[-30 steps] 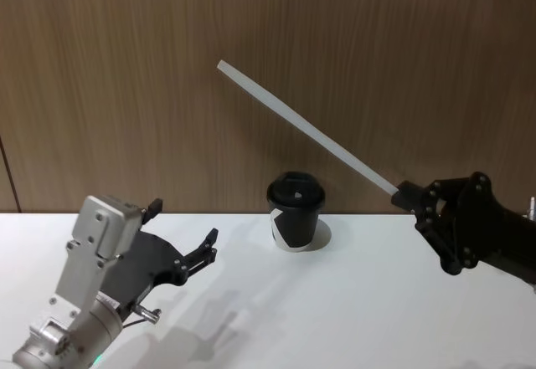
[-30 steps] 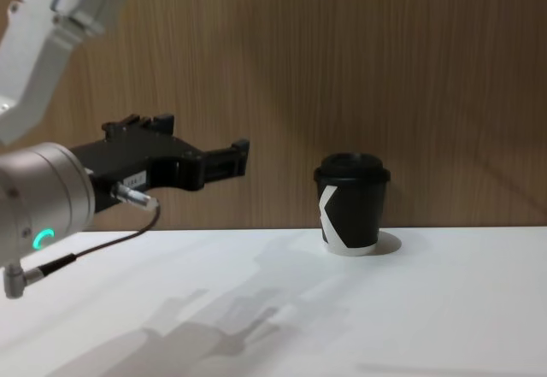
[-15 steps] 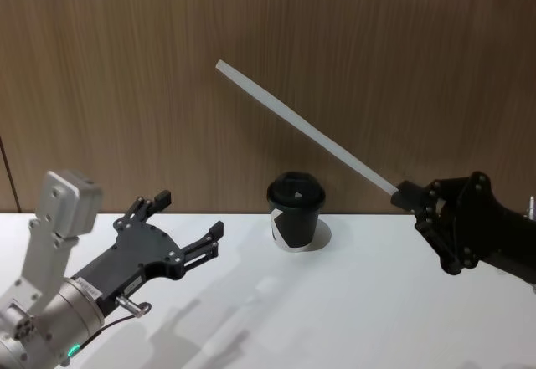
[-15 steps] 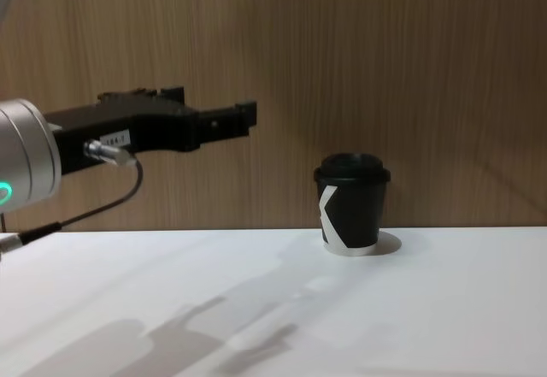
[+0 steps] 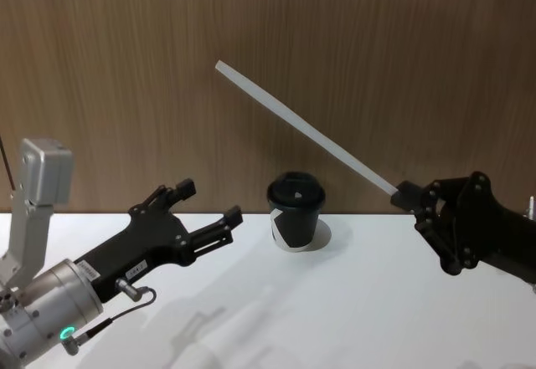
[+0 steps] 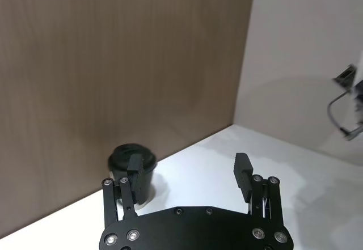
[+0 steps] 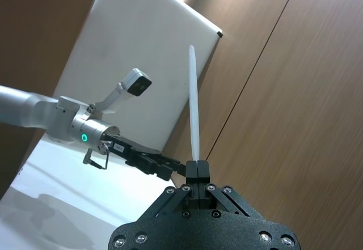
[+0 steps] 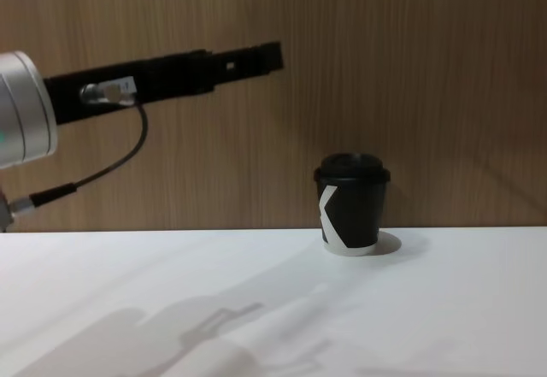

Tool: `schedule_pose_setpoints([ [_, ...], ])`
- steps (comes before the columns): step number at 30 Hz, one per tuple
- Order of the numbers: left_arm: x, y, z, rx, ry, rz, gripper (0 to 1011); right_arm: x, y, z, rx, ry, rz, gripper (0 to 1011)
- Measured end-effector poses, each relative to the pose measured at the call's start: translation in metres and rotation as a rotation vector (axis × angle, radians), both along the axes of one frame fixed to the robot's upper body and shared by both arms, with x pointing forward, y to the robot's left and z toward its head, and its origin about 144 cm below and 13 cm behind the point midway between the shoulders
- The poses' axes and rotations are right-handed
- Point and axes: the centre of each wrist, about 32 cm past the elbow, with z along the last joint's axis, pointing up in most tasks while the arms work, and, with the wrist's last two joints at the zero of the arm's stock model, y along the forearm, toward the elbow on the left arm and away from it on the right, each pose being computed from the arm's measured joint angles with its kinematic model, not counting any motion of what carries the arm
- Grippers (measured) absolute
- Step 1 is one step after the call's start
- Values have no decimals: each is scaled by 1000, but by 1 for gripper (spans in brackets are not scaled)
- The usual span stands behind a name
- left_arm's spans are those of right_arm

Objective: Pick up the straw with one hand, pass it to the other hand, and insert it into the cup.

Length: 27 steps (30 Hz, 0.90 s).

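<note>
White table [image 5: 360,302] (cup [image 5: 296,212] standing), brown wood wall [image 5: 377,51].

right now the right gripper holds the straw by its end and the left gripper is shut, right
No: the left gripper is open, fingers apart, as the left wrist view shows. The right gripper does hold the straw by its end.

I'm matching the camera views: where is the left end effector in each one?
Head: left end effector lower left, left of the cup.
Left wrist: end effector close, cup beyond one finger.
Right wrist: end effector far off, past the held straw.
Chest: end effector upper left, higher than the cup.
Shared landmark: wood wall.
</note>
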Motion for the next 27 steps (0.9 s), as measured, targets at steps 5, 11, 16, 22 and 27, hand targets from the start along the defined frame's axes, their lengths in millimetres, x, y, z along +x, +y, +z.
schedule_pose_setpoints([
  [5, 5, -2, 4, -42, 17, -69, 1003, 0, 0, 0, 0, 0, 0, 2],
  [11, 10, -5, 7, -81, 28, -145, 1003, 0, 0, 0, 0, 0, 1, 2],
  [16, 13, -7, 9, -108, 32, -206, 1003, 0, 0, 0, 0, -1, 1, 2],
  [22, 17, -9, 12, -144, 35, -281, 1003, 0, 0, 0, 0, -1, 1, 2],
  [27, 20, -10, 15, -179, 33, -336, 1003, 0, 0, 0, 0, -1, 0, 2],
])
